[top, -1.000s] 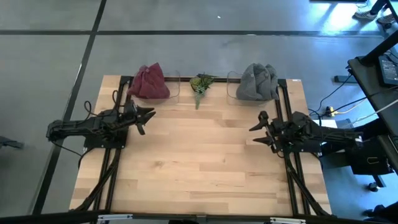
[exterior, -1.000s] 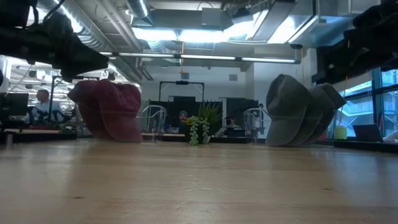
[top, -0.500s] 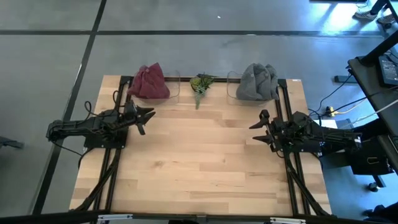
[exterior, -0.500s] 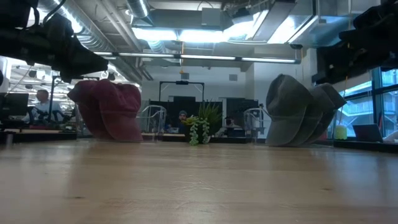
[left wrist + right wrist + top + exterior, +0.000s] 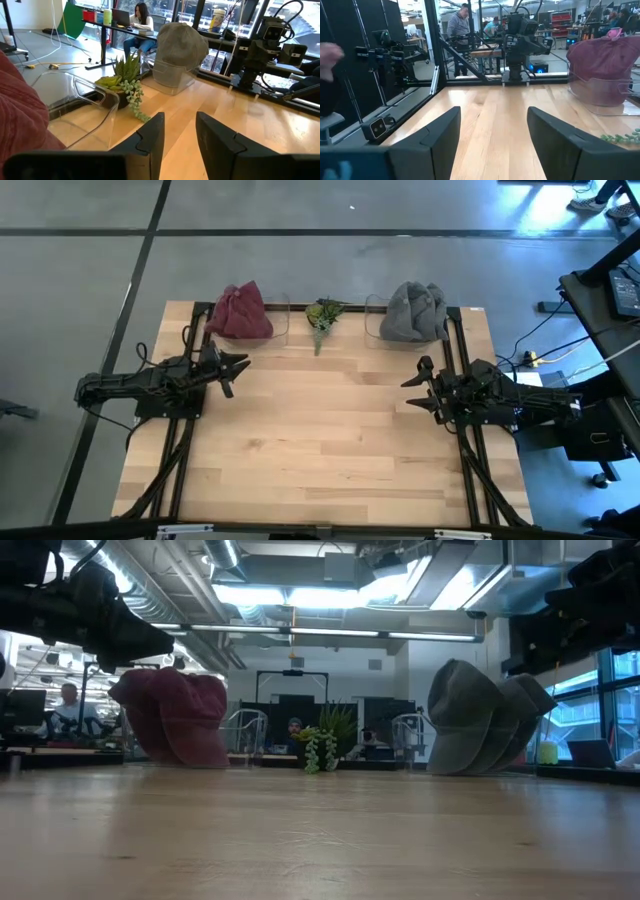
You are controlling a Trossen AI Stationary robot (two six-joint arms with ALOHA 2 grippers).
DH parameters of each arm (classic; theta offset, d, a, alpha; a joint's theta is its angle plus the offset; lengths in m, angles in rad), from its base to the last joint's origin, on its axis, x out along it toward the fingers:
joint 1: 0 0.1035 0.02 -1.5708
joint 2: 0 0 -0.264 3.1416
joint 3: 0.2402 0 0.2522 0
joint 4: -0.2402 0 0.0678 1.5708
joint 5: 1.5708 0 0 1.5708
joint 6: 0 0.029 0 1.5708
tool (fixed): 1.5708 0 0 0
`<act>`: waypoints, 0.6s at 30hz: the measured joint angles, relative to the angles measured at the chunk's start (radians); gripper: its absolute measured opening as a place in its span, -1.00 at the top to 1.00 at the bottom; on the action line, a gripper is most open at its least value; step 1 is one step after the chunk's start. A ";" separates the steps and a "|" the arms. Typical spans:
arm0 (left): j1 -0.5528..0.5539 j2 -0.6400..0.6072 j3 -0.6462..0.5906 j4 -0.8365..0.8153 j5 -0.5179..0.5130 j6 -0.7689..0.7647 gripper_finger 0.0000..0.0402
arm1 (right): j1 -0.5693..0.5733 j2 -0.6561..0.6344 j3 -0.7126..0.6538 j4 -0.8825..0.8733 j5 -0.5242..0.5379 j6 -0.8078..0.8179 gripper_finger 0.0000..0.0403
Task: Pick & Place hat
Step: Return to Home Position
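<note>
Nearest, left gripper [image 5: 237, 375] mid-left and right gripper [image 5: 412, 386] mid-right, both partly open, empty. Beyond, left bin [image 5: 284, 320] and right bin [image 5: 371, 320] barely visible. Red cap [image 5: 240, 312] crumpled inside left; gray caps [image 5: 415, 312] heaped inside right, count unclear.

The left arm [image 5: 140, 385] and the right arm [image 5: 520, 405] are both built of matte black jointed segments. Each is ended by a two-fingered hand, the left hand [image 5: 237, 375] and the right hand [image 5: 412, 388]. The fingers [image 5: 150, 137] are shaped as flat, angular black plates. Thin black cables [image 5: 186, 335] are looped beside the left arm.
</note>
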 joint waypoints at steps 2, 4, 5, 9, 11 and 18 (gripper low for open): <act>0.000 0.000 0.000 0.000 0.000 0.000 0.46 | 0.000 0.000 0.000 0.000 0.000 0.000 -0.13; 0.000 0.000 0.000 0.000 0.000 0.000 0.46 | 0.000 0.000 0.000 0.000 0.000 0.000 -0.13; 0.000 0.000 0.000 0.000 0.000 0.000 0.46 | 0.000 0.000 0.000 0.000 0.000 0.000 -0.13; 0.000 0.000 0.000 0.000 0.000 0.000 0.47 | 0.000 0.000 0.000 0.000 0.000 0.000 -0.13; 0.000 0.000 0.000 0.000 0.000 0.000 0.48 | 0.000 0.000 0.000 0.000 0.000 0.000 -0.13; 0.000 0.000 0.000 0.000 0.000 0.000 0.46 | 0.000 0.000 0.000 0.000 0.000 0.000 -0.13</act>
